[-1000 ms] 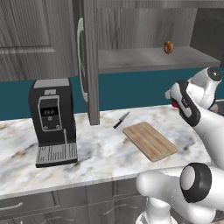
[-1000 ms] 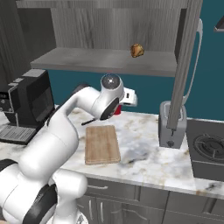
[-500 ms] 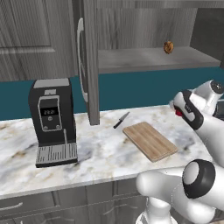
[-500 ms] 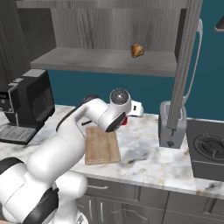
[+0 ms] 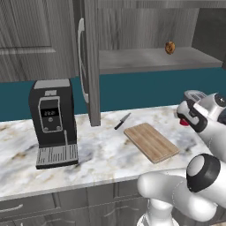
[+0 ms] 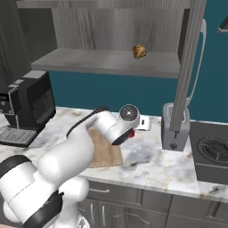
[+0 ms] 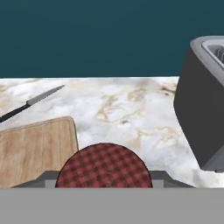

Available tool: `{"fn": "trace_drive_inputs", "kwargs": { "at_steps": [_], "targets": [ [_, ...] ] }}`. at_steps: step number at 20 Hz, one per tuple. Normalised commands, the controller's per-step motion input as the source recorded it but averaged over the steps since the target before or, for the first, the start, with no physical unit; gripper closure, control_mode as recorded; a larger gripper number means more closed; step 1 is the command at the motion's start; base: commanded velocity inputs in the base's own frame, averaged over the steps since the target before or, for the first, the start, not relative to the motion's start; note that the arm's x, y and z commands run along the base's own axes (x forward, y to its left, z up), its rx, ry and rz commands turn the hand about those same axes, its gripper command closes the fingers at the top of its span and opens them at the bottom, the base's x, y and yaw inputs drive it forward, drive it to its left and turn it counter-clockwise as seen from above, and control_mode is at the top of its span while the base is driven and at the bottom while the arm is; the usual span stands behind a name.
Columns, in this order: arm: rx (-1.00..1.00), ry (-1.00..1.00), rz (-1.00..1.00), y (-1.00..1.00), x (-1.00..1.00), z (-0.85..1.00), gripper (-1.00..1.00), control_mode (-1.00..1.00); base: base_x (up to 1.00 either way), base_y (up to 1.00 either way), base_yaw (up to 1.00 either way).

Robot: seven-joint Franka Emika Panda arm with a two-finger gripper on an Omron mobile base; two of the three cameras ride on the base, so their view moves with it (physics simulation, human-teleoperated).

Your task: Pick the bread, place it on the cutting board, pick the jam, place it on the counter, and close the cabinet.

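Since the earlier frame the hand (image 5: 182, 120) has swung lower and further right, off the cutting board (image 5: 151, 141). It is clamped on the jam (image 7: 104, 166), bottom centre of the hand view, above the tabletop (image 7: 131, 109). The bread (image 6: 139, 51) sits on the cabinet shelf (image 6: 107, 62), upper centre.

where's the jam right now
The jam is held in the gripper above the counter, between the cutting board and the toaster.
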Motion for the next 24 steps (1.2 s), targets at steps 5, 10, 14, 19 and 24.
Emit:
{"fn": "trace_drive_inputs", "kwargs": {
  "at_steps": [5,10,14,19,24],
  "targets": [
    [0.00,0.00,0.00,-0.17,-0.01,-0.40,1.00,-1.00,0.00,0.00,0.00],
    [0.00,0.00,0.00,-0.15,-0.01,-0.38,1.00,-1.00,0.00,0.00,0.00],
    [0.00,0.00,0.00,-0.10,-0.01,-0.39,1.00,-1.00,0.00,0.00,0.00],
    [0.00,0.00,0.00,-0.05,-0.04,-0.38,1.00,-1.00,0.00,0.00,0.00],
    [0.00,0.00,0.00,-0.02,-0.02,-0.37,1.00,-1.00,0.00,0.00,0.00]
  ]
}}
